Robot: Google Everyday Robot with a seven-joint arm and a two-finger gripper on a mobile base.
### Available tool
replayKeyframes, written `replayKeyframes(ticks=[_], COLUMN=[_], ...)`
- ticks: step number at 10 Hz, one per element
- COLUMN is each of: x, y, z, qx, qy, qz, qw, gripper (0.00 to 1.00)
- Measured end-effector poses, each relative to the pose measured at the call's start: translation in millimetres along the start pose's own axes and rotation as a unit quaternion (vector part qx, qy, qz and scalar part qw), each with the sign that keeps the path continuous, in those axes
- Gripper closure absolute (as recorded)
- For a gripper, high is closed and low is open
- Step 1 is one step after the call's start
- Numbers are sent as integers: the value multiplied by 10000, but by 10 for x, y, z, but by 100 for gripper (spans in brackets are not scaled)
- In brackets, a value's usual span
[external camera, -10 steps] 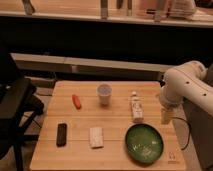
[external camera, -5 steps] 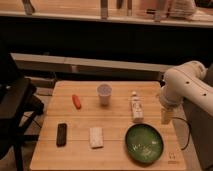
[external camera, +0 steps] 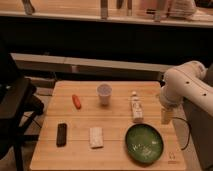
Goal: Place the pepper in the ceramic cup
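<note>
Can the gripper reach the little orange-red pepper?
Probably yes: the gripper hangs by the wooden table's right edge, and the orange-red pepper lies uncovered. It would cross the white ceramic cup and slim pale bottle.

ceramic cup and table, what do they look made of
The ceramic cup looks like glazed ceramic: plain white and smooth. The table seems to be wood: warm tan with faint grain lines. The gripper hangs open by the table's right edge.

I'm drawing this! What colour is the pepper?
Pepper: orange-red, camera view. Claw hangs by table edge.
</note>
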Motion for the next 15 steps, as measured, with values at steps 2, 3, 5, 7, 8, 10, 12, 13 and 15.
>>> replayKeyframes(ticks=[2, 3, 5, 7, 8, 10, 12, 13, 15], x=[0, -11, -187, -536, -716, -865, -981, -1103, -1361], y=[0, -1, -96, -208, -265, -342, -399, -435, -506], z=[0, -3, -38, -84, -103, -142, -162, -176, -202], qx=[0, 3, 63, 117, 139, 190, 235, 265, 335], qy=[0, 3, 33, 78, 102, 157, 158, 142, 86], qz=[0, -14, -220, -462, -599, -788, -973, -1099, -1375], qw=[10000, 10000, 9997, 9988, 9981, 9966, 9949, 9935, 9899], gripper=[20, 20, 20, 20, 20, 20, 20, 20, 20])
